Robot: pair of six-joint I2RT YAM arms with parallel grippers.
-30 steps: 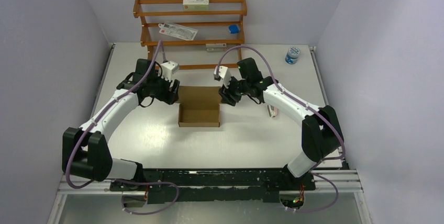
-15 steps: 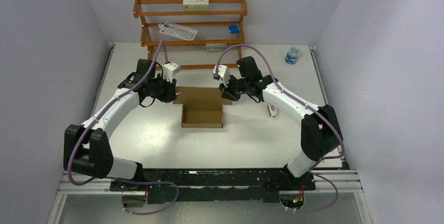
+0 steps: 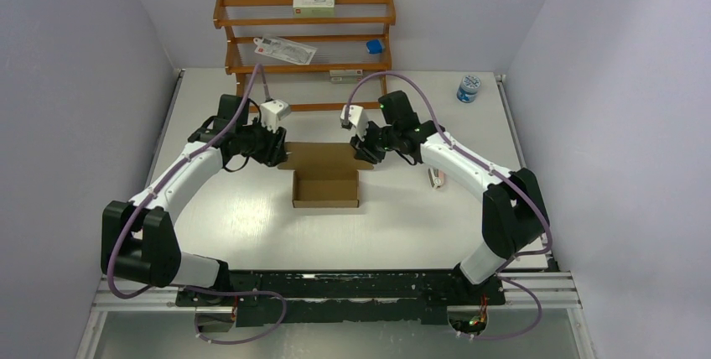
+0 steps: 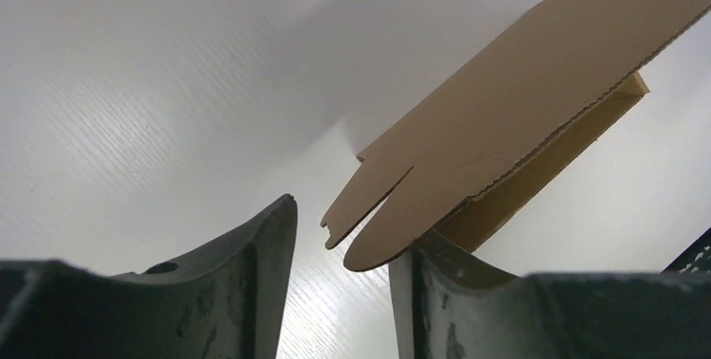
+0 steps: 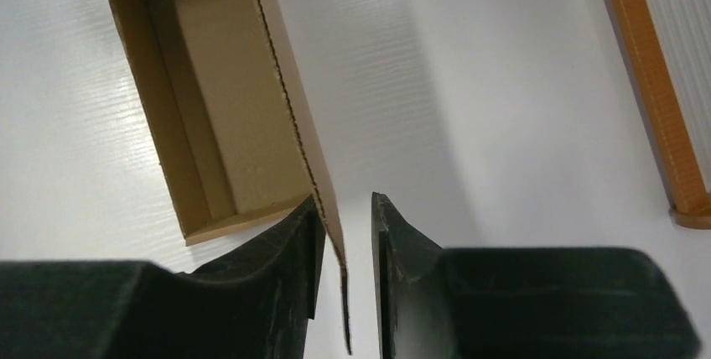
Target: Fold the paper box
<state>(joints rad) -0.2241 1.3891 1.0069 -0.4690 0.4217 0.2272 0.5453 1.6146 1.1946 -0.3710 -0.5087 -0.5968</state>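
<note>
Change: paper box (image 3: 325,191) has slid slightly right and toward the arm bases on tabletop (image 3: 251,233). Both grippers have closed in on rear lid flap (image 3: 323,156).
- Left gripper (image 3: 283,154): jaws apart, flap's ear between them, resting on one finger, not pinched.
- Right gripper (image 3: 362,156): jaws narrowly apart, straddling flap edge.

Judgement: tray formed, lid still open, closing not started.

Surroundings: wooden rack (image 3: 306,40) behind, jar (image 3: 469,88) far right, small pink-white item (image 3: 436,179) beside right arm. None obstructs the fold.

Matt corrugated-cardboard paper box (image 3: 325,184)
</note>
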